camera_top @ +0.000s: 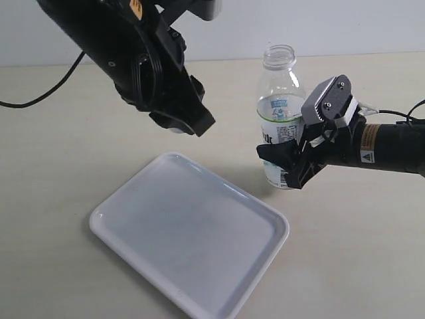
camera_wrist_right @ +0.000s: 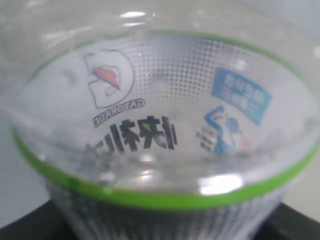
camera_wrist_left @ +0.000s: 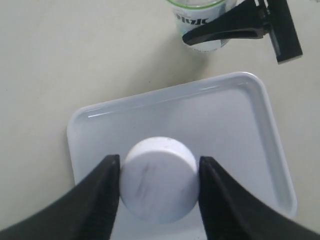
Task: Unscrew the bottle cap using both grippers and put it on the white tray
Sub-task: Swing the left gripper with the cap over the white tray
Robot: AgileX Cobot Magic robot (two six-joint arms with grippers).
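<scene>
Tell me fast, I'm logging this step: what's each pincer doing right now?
Left pincer: closed on the bottle cap, over the white tray.
Right pincer: closed on the bottle.

The bottle cap [camera_wrist_left: 159, 179] is plain white. The bottle [camera_top: 277, 86] is clear, its label [camera_wrist_right: 165, 80] white with a green band, fine grey dots, black lettering and a blue-and-white sticker [camera_wrist_right: 240, 95]. The white tray [camera_top: 192, 239] has a glossy rim and a matt floor. The left gripper [camera_wrist_left: 159, 167] and right gripper [camera_top: 282, 166] are black, with an orange label [camera_top: 136, 8] and a grey metal plate [camera_top: 327, 100] respectively. The table [camera_top: 66, 166] is beige.
</scene>
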